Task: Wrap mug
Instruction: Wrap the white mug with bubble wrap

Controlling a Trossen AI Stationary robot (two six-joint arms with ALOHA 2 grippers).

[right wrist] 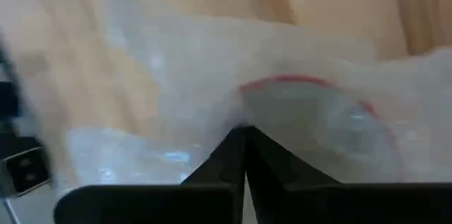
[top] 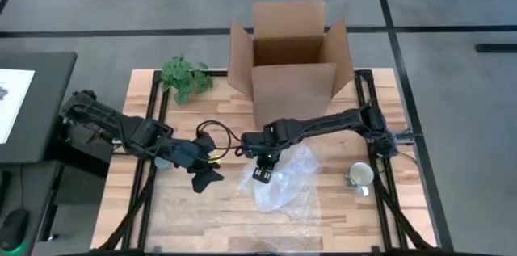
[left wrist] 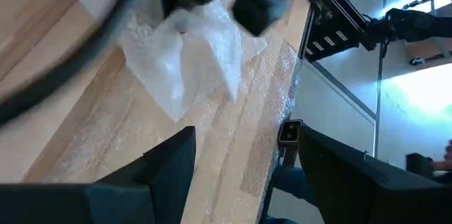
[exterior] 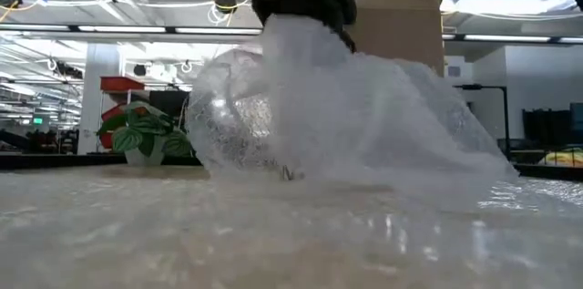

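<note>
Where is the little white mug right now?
In the high view the white mug stands near the table's right edge, apart from the bubble wrap that the right gripper pinches.

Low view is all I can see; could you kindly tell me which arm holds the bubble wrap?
Observer: The right pincer does. It is shut on the bubble wrap near the table's middle.
Operator: Thank you. Where is the left pincer?
Observer: It is open, beside the wrap on the left arm's side, gripping nothing.
Operator: Is anything inside the wrap?
Observer: The right wrist view shows a round red rim through it.
</note>
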